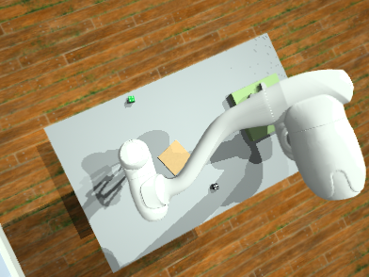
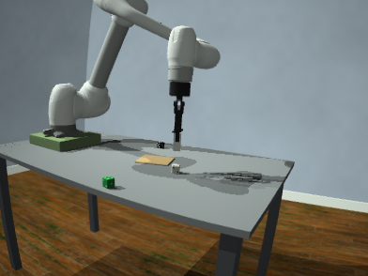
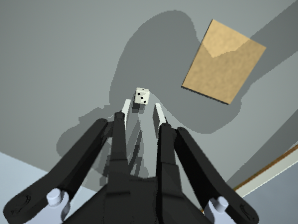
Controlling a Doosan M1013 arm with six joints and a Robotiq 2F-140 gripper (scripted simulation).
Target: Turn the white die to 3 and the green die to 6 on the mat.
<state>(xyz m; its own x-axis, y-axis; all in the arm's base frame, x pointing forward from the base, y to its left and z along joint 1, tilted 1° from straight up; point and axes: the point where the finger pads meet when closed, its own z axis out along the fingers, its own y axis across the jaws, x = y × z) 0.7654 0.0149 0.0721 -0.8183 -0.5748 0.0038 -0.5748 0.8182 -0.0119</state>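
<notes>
From my exterior camera, reading left to right: the green square base block (image 2: 66, 140) sits at the far left of the grey table top (image 2: 197, 207), with the white jointed arm (image 2: 82, 100) rising from it. Next comes the small green cube die (image 2: 108, 182), flat on the table near the front edge and well apart from everything else. Its top number is too small for me to read.

Further right lies the thin tan square mat (image 2: 155, 161). No die is on it. Behind it, toward the far edge, sits the small black die (image 2: 161, 145), off the mat, its top face unreadable.

Just beside the mat's right corner rests the small white cube die (image 2: 176, 168), on the bare table and not touching the mat as far as I can see. In the wrist camera the white die (image 3: 142, 96) sits flat, with two faces showing dark pips; I count about three on one, but I cannot tell which face is uppermost.

The black two-finger gripper (image 2: 176, 136) hangs straight down from the wrist, above the table. Through the wrist camera the gripper (image 3: 141, 109) has its pale fingertips drawn to a narrow gap with nothing between them; the white die lies below, apart from the tips.
</notes>
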